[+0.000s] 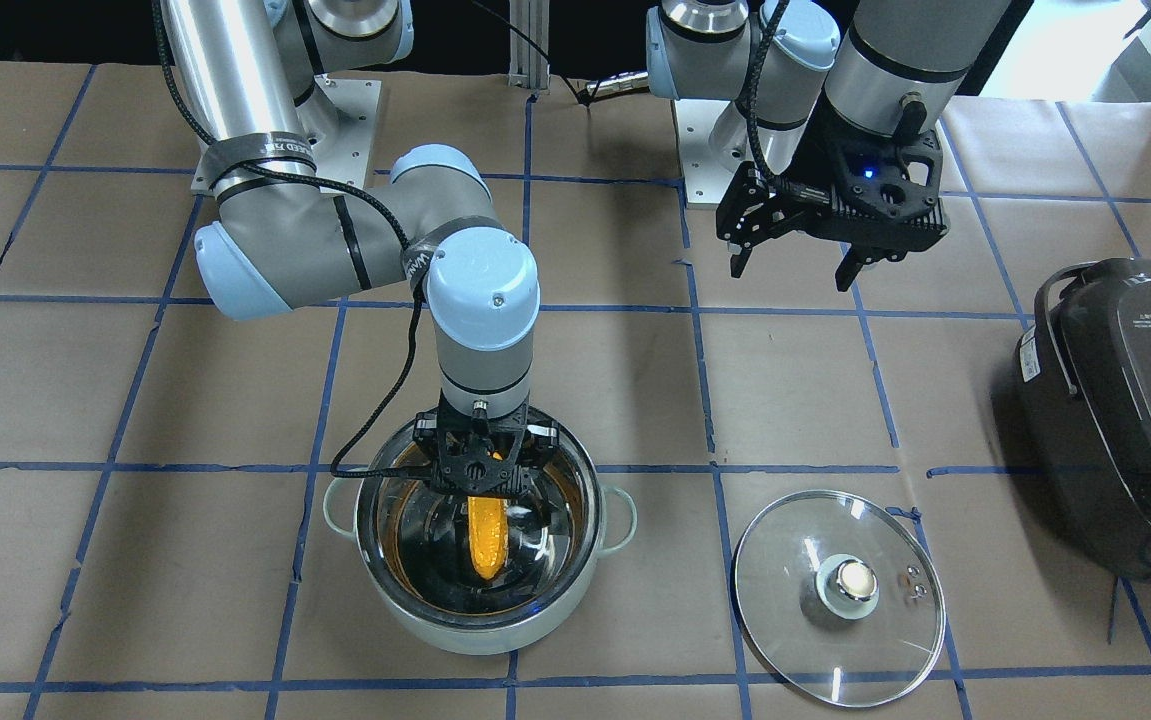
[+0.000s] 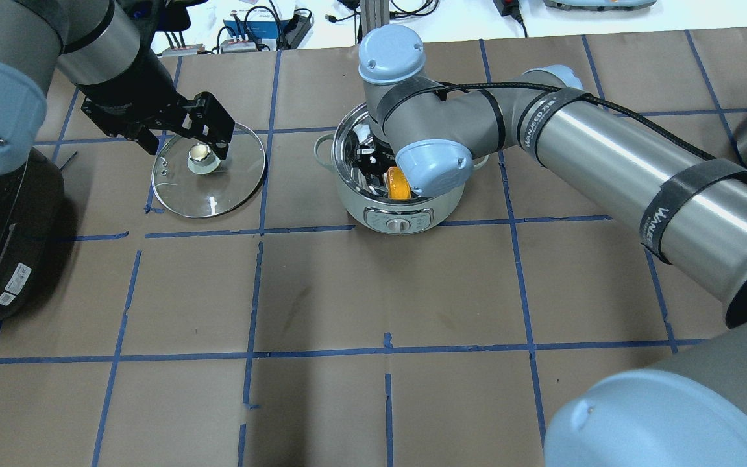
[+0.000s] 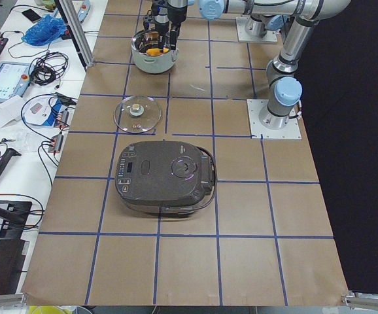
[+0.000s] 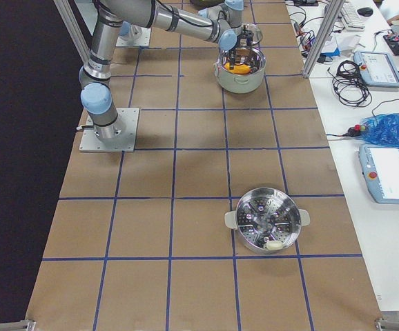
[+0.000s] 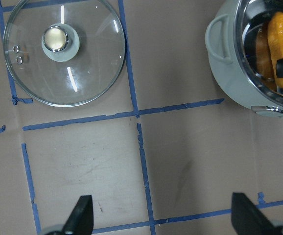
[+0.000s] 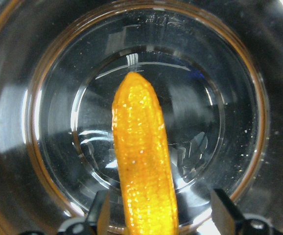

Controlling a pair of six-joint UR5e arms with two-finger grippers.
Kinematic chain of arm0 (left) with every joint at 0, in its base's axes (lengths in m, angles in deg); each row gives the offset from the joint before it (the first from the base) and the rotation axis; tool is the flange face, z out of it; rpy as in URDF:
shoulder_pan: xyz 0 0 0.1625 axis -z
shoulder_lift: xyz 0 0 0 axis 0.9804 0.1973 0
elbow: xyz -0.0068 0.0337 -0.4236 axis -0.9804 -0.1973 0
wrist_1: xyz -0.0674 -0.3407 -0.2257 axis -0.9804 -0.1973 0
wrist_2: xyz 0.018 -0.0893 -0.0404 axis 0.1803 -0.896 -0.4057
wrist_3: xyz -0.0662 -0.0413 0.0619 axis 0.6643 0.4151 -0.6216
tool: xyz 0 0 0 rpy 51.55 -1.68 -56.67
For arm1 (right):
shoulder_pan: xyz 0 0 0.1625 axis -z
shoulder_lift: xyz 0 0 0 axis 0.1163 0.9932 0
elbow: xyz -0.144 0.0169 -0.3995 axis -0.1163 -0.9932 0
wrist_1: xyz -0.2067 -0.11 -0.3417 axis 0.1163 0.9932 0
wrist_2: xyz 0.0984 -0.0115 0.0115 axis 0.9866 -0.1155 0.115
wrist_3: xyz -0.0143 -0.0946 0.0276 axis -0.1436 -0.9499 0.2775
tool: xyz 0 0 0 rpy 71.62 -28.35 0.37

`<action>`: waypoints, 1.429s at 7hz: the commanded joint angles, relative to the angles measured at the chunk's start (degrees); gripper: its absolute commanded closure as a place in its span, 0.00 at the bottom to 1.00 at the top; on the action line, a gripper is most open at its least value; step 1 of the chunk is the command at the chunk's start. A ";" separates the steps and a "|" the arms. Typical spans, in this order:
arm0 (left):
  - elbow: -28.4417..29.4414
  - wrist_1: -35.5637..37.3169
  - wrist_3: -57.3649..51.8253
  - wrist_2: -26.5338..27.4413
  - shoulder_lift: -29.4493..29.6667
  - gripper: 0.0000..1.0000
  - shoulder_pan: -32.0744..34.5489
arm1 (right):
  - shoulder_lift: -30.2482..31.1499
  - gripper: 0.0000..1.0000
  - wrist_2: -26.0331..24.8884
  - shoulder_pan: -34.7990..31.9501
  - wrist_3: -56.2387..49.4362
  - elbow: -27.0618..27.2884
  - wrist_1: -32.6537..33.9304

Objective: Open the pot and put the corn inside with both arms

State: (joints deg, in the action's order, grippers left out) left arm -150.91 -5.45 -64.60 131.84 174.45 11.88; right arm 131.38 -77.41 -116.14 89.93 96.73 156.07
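Front view: the right gripper [image 1: 480, 480] sits inside the uncovered pot [image 1: 480, 632], clear of the rim. The lid [image 1: 840, 590] lies apart, to the right. The left gripper [image 1: 800, 265] hovers spread, empty. Right wrist view: the bumpy orange corn [image 6: 144, 176] rests on the pot floor between parted fingers [image 6: 222, 208].

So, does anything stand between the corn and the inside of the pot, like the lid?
Nothing visible does. The lid lies on the table beside the pot, and the corn is already inside the open pot, between the fingers of the open right tool.
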 commanded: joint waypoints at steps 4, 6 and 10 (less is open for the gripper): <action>0.27 -0.21 -1.20 0.05 0.39 0.00 -0.24 | 18.52 0.00 0.03 11.70 -7.62 0.53 -23.47; 0.88 -0.47 -1.20 0.04 0.30 0.00 -0.15 | 27.50 0.00 0.03 13.39 -9.49 0.62 -33.28; 1.15 -1.87 -1.12 -0.04 0.04 0.00 0.02 | 29.56 0.03 0.73 13.57 -10.81 2.55 -32.44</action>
State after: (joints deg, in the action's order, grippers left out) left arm -149.80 -6.59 -65.73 132.06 174.54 11.79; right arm 160.60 -77.08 -102.61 79.19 98.96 123.38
